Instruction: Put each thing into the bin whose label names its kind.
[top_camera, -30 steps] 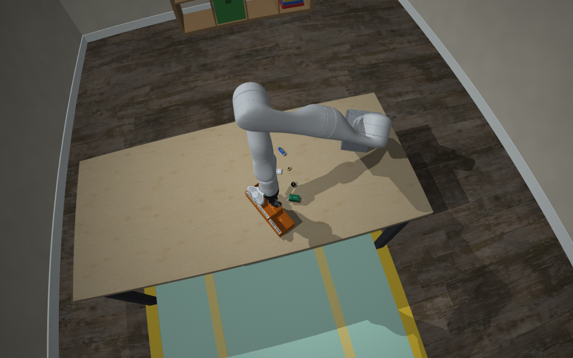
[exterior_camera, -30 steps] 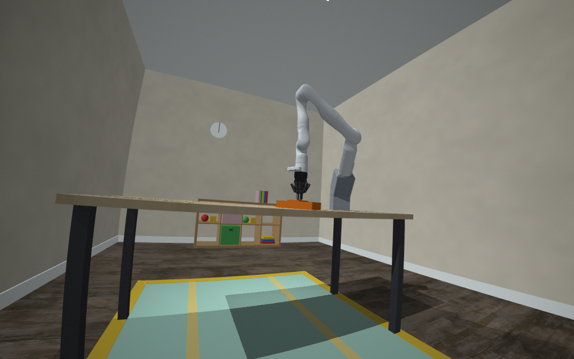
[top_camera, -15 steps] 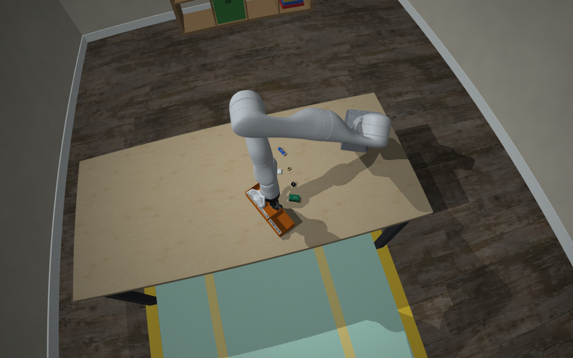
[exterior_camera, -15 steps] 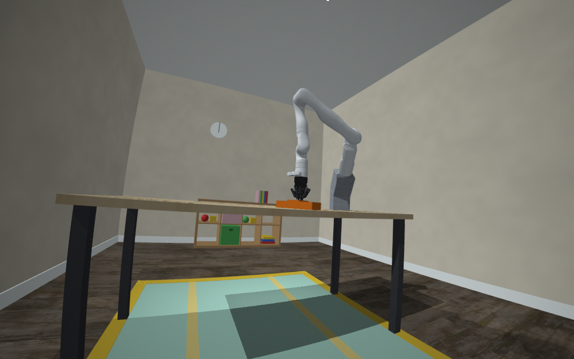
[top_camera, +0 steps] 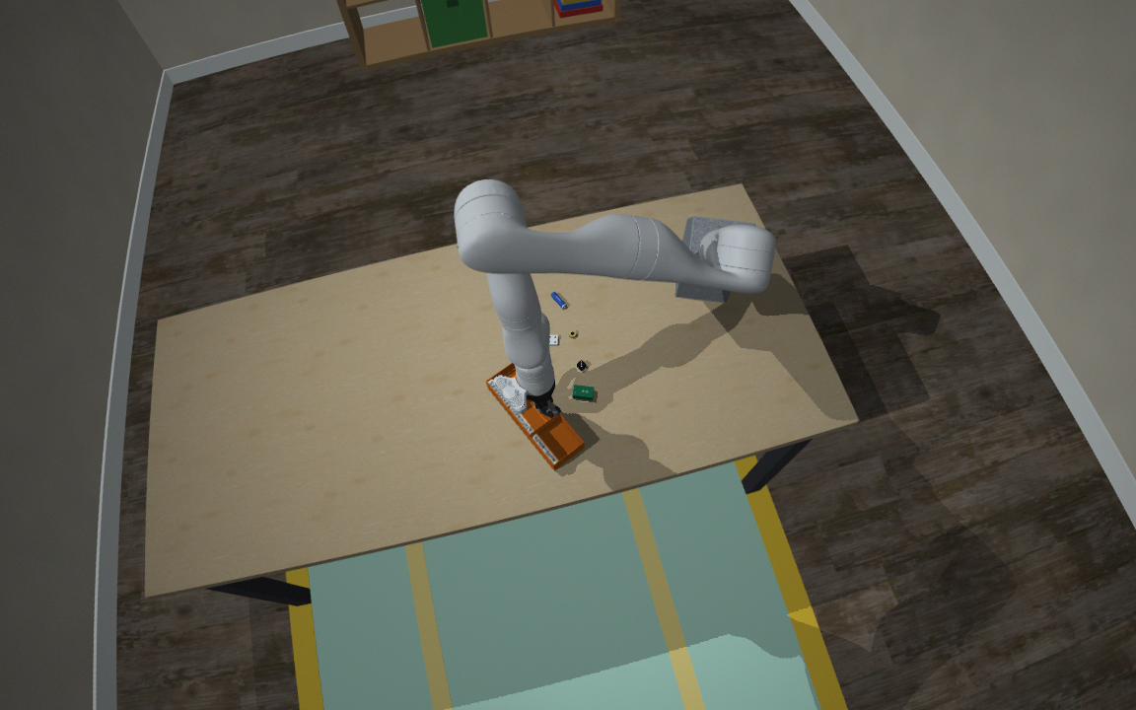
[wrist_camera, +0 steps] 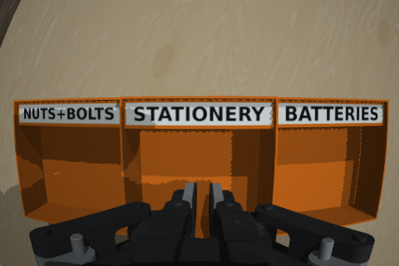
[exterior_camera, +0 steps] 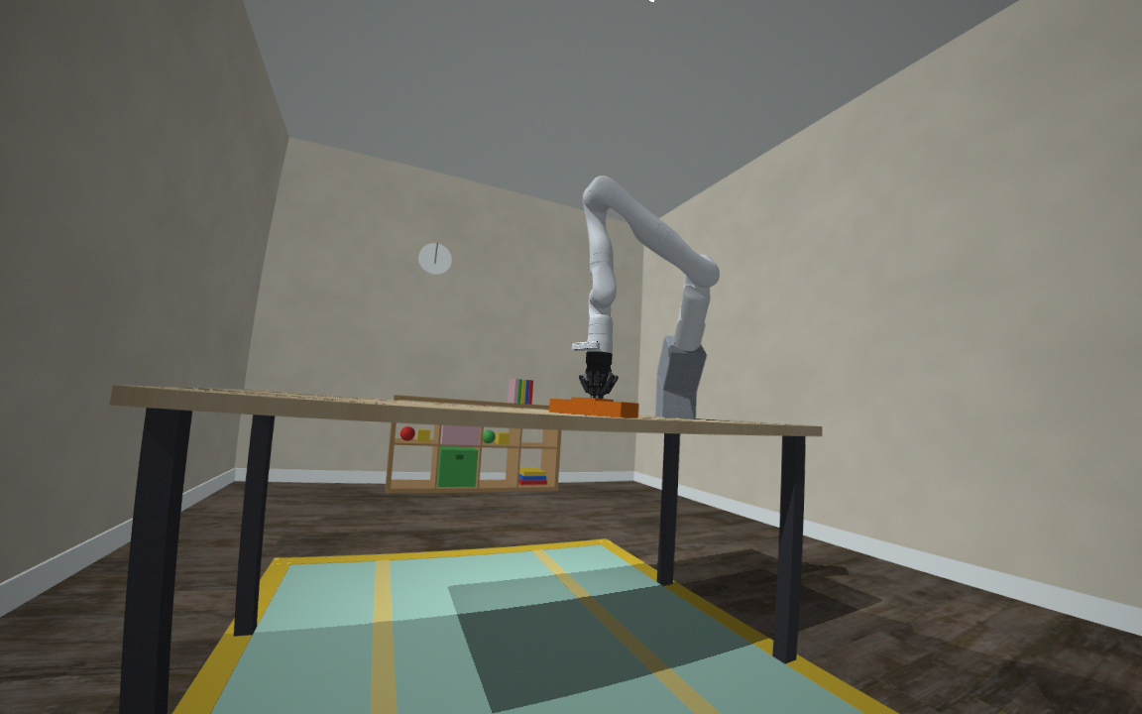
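Observation:
An orange row of three bins (top_camera: 538,420) stands near the table's front edge; it also shows in the exterior view (exterior_camera: 594,407). In the wrist view the labels read NUTS+BOLTS (wrist_camera: 69,113), STATIONERY (wrist_camera: 199,115) and BATTERIES (wrist_camera: 332,113). All three bins look empty. My gripper (wrist_camera: 203,196) hangs low over the near edge of the STATIONERY bin, its fingers nearly together with nothing seen between them. It also shows in the top view (top_camera: 546,407). On the table behind the bins lie a blue battery (top_camera: 559,300), a white domino (top_camera: 553,337), a brass nut (top_camera: 573,333), a small black cube (top_camera: 582,364) and a green block (top_camera: 584,392).
The arm's grey base (top_camera: 702,255) stands at the table's back right corner. The table's front edge runs a short way beyond the bins. A shelf (exterior_camera: 472,457) stands against the far wall.

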Available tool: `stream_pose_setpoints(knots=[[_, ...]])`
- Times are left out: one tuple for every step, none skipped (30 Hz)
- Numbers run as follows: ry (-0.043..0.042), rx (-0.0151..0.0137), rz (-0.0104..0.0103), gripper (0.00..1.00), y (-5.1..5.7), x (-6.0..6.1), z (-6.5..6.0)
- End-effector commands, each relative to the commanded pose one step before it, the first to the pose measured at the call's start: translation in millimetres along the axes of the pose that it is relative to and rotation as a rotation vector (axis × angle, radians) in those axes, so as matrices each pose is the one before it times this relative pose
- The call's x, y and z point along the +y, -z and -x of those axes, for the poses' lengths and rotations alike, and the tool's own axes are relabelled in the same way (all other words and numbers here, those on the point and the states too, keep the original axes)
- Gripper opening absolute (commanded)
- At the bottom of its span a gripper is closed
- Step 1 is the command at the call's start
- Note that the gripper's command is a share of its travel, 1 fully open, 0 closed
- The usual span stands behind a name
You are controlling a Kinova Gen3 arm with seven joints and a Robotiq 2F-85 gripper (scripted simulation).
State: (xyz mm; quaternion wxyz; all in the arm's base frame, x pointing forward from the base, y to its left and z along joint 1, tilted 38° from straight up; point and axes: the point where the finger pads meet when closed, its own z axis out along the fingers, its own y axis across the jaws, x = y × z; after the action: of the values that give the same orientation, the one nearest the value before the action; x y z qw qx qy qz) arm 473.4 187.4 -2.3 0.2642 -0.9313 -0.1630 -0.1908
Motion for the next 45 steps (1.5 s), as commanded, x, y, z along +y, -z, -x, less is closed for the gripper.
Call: stream_pose_setpoints(knots=[[-0.00001, 0.00099, 0.00090, 0.09, 0.48, 0.41, -0.43], [0.00000, 0.00000, 0.00000, 0.09, 0.00, 0.00, 0.00], [0.00000, 0.00000, 0.00000, 0.09, 0.00, 0.00, 0.00], [0.00000, 0.00000, 0.00000, 0.09, 0.00, 0.00, 0.00], [0.00000, 0.00000, 0.00000, 0.09, 0.00, 0.00, 0.00], [0.00000, 0.00000, 0.00000, 0.09, 0.00, 0.00, 0.00], [0.00000, 0.00000, 0.00000, 0.09, 0.00, 0.00, 0.00], [0.00000, 0.00000, 0.00000, 0.09, 0.00, 0.00, 0.00], [0.00000, 0.00000, 0.00000, 0.09, 0.00, 0.00, 0.00], [0.00000, 0.00000, 0.00000, 0.09, 0.00, 0.00, 0.00], [0.00000, 0.00000, 0.00000, 0.09, 0.00, 0.00, 0.00], [0.00000, 0.00000, 0.00000, 0.09, 0.00, 0.00, 0.00], [0.00000, 0.00000, 0.00000, 0.09, 0.00, 0.00, 0.00], [0.00000, 0.00000, 0.00000, 0.09, 0.00, 0.00, 0.00], [0.00000, 0.00000, 0.00000, 0.09, 0.00, 0.00, 0.00], [0.00000, 0.00000, 0.00000, 0.09, 0.00, 0.00, 0.00], [0.00000, 0.00000, 0.00000, 0.09, 0.00, 0.00, 0.00], [0.00000, 0.00000, 0.00000, 0.09, 0.00, 0.00, 0.00], [0.00000, 0.00000, 0.00000, 0.09, 0.00, 0.00, 0.00], [0.00000, 0.00000, 0.00000, 0.09, 0.00, 0.00, 0.00], [0.00000, 0.00000, 0.00000, 0.09, 0.00, 0.00, 0.00], [0.00000, 0.00000, 0.00000, 0.09, 0.00, 0.00, 0.00], [0.00000, 0.00000, 0.00000, 0.09, 0.00, 0.00, 0.00], [0.00000, 0.00000, 0.00000, 0.09, 0.00, 0.00, 0.00], [0.00000, 0.00000, 0.00000, 0.09, 0.00, 0.00, 0.00], [0.00000, 0.00000, 0.00000, 0.09, 0.00, 0.00, 0.00], [0.00000, 0.00000, 0.00000, 0.09, 0.00, 0.00, 0.00], [0.00000, 0.00000, 0.00000, 0.09, 0.00, 0.00, 0.00], [0.00000, 0.00000, 0.00000, 0.09, 0.00, 0.00, 0.00], [-0.00001, -0.00012, -0.00009, 0.09, 1.25, -0.04, 0.07], [0.00000, -0.00001, 0.00001, 0.09, 1.29, 0.00, 0.01], [0.00000, 0.00000, -0.00002, 0.09, 1.41, 0.00, -0.01], [0.00000, 0.00000, 0.00000, 0.09, 1.33, 0.00, 0.00], [0.00000, 0.00000, 0.00000, 0.09, 1.33, 0.00, 0.00], [0.00000, 0.00000, 0.00000, 0.09, 0.00, 0.00, 0.00], [0.00000, 0.00000, 0.00000, 0.09, 0.00, 0.00, 0.00], [0.00000, -0.00002, 0.00002, 0.09, 1.25, 0.00, 0.02], [0.00000, 0.00001, -0.00002, 0.09, 1.42, 0.01, -0.02], [0.00000, 0.00000, 0.00000, 0.09, 1.33, 0.00, 0.00], [0.00000, 0.00000, 0.00000, 0.09, 1.33, 0.00, 0.00], [0.00000, 0.00000, 0.00000, 0.09, 1.33, 0.00, 0.00], [0.00000, 0.00000, 0.00000, 0.09, 1.33, 0.00, 0.00], [0.00000, 0.00000, 0.00000, 0.09, 1.33, 0.00, 0.00], [0.00000, 0.00000, 0.00000, 0.09, 1.33, 0.00, 0.00], [0.00000, 0.00000, 0.00000, 0.09, 1.33, 0.00, 0.00]])
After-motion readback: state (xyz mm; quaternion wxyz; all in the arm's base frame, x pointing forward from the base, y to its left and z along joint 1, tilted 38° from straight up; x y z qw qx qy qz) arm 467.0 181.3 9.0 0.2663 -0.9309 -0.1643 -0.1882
